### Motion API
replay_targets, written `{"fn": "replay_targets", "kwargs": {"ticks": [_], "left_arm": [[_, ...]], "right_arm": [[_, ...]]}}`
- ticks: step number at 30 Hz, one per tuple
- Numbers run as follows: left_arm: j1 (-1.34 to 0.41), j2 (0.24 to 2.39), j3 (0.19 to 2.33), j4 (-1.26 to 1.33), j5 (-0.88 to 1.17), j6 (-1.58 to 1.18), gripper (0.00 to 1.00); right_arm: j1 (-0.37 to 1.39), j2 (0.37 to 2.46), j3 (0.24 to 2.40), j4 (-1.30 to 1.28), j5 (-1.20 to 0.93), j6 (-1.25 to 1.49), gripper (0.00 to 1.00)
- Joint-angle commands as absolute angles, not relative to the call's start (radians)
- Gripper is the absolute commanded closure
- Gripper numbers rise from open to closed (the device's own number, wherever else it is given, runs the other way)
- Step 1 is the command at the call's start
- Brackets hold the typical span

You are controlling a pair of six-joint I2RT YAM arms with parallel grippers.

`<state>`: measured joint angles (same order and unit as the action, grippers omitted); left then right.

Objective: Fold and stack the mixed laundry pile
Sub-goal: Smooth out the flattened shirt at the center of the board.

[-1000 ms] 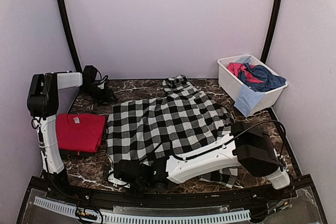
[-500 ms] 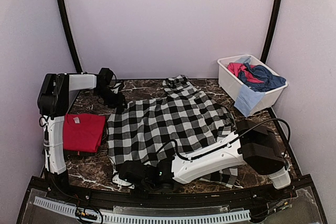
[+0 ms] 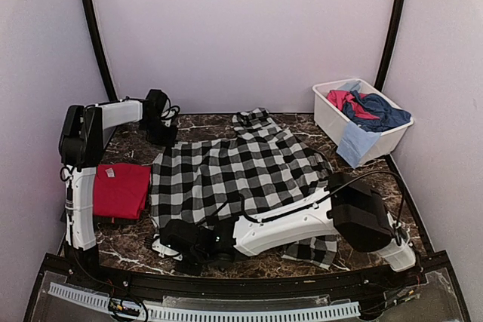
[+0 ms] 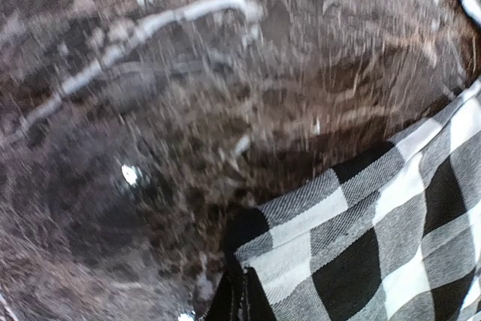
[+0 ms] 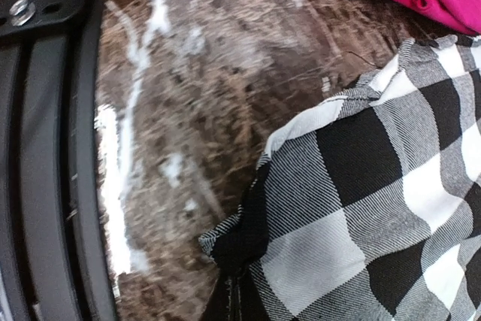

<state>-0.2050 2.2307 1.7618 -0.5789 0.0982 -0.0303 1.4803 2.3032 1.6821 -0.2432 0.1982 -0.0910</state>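
Note:
A black-and-white checked garment [image 3: 241, 175] lies spread over the middle of the marble table. My left gripper [image 3: 167, 139] is at its far left corner. In the left wrist view that gripper [image 4: 240, 304] is shut on the checked corner [image 4: 361, 238]. At the near left corner sits my right gripper [image 3: 161, 244], and the right wrist view shows it [image 5: 239, 300] shut on a bunched checked corner [image 5: 353, 208]. A folded red tee [image 3: 119, 190] lies left of the garment, beside the left arm's base. Pink, navy and light blue pieces [image 3: 370, 109] fill the tub.
The white plastic tub [image 3: 328, 115] stands at the back right, with a light blue piece hanging over its front wall. The right arm's white link [image 3: 287, 228] lies across the garment's near edge. The black front rail [image 5: 45, 148] runs close to the right gripper.
The left arm swung right to the garment's far left corner and its jaws closed on it. The right gripper stayed shut on the near corner, and the garment barely shifted.

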Motion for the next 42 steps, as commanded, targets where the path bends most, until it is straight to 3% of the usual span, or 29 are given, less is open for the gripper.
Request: {"fn": "replay_targets", "kwargs": {"ticks": [1,3,4,5,6,7,9,11,15,19,26,32,39,42], "left_arm": [[-0.166,2.271,1.969,-0.568,0.072,-0.054,1.00],[-0.155,2.338,2.115,-0.633,0.115,-0.045,0.97],[-0.155,2.364,2.168,-0.710,0.125,-0.040,0.81],[-0.154,2.399,2.262,-0.745,0.143,-0.041,0.62],[-0.155,2.403,2.284,-0.787,0.149,-0.048,0.54],[-0.154,2.390,2.291,-0.799,0.152,-0.062,0.40],[-0.153,2.337,2.248,-0.810,0.161,-0.074,0.28],[-0.155,2.259,2.171,-0.790,0.173,-0.094,0.26],[-0.160,2.040,1.954,-0.723,0.207,-0.149,0.27],[-0.234,1.829,1.682,-0.637,0.222,-0.164,0.33],[-0.361,1.671,1.342,-0.592,0.212,-0.208,0.40],[-0.474,1.620,1.206,-0.626,0.177,-0.165,0.54],[-0.570,1.543,1.130,-0.810,0.112,-0.134,0.58],[-0.595,1.548,1.120,-0.896,0.040,-0.162,0.61]], "right_arm": [[1.401,2.345,1.823,-0.244,0.226,-0.075,1.00],[1.384,2.378,1.910,-0.290,0.205,-0.087,1.00],[1.377,2.385,1.940,-0.313,0.193,-0.090,0.90],[1.370,2.375,1.939,-0.326,0.175,-0.090,0.68],[1.366,2.345,1.914,-0.318,0.164,-0.089,0.44],[1.361,2.305,1.866,-0.302,0.155,-0.081,0.30],[1.346,2.191,1.755,-0.269,0.112,-0.060,0.21],[1.329,2.067,1.640,-0.229,0.070,-0.038,0.15],[1.267,1.875,1.463,-0.207,-0.008,-0.001,0.15],[1.084,1.768,1.315,-0.191,-0.088,0.116,0.16],[0.828,1.829,1.327,-0.289,-0.100,0.171,0.20],[0.727,1.897,1.380,-0.379,-0.139,0.174,0.26],[0.746,1.816,1.272,-0.432,-0.337,0.184,0.34],[0.796,1.820,1.260,-0.456,-0.316,0.183,0.37]]}}
